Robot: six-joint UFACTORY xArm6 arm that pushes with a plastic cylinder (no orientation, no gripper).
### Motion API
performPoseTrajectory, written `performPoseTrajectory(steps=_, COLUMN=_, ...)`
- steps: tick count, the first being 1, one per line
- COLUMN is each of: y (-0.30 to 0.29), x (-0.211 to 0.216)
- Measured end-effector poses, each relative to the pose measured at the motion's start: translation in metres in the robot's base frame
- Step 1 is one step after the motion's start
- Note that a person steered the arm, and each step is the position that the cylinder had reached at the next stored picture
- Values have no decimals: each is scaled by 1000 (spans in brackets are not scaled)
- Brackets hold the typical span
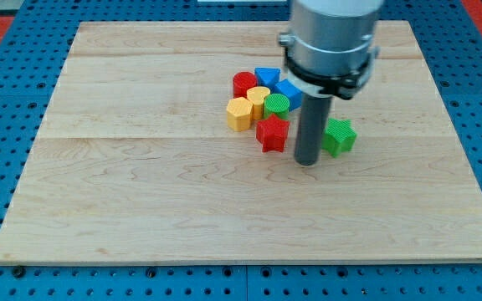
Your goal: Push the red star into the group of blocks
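The red star [272, 133] lies on the wooden surface [141, 192] at the lower edge of the group, touching or all but touching the yellow block [239, 114] to its upper left and the green round block [277, 105] just above it. My tip [307, 161] rests on the surface just beside the star, on the view's right and slightly lower. There are no fingers here to open or clench, only the bare rod. The rest of the group, a red round block [244, 84] and two blue blocks [267, 77], sits toward the view's top from the star. A green star [339, 137] stands apart, right of the rod. I judge a short push toward the upper left would seat the star more firmly.
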State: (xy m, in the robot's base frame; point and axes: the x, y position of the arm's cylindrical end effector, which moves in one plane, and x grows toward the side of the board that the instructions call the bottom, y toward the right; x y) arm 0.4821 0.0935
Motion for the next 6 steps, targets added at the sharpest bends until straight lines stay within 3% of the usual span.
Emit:
performPoseTrajectory(steps=4, y=-19, x=-34)
performPoseTrajectory(steps=5, y=-16, x=-30)
performPoseTrajectory(steps=6, y=-12, x=0)
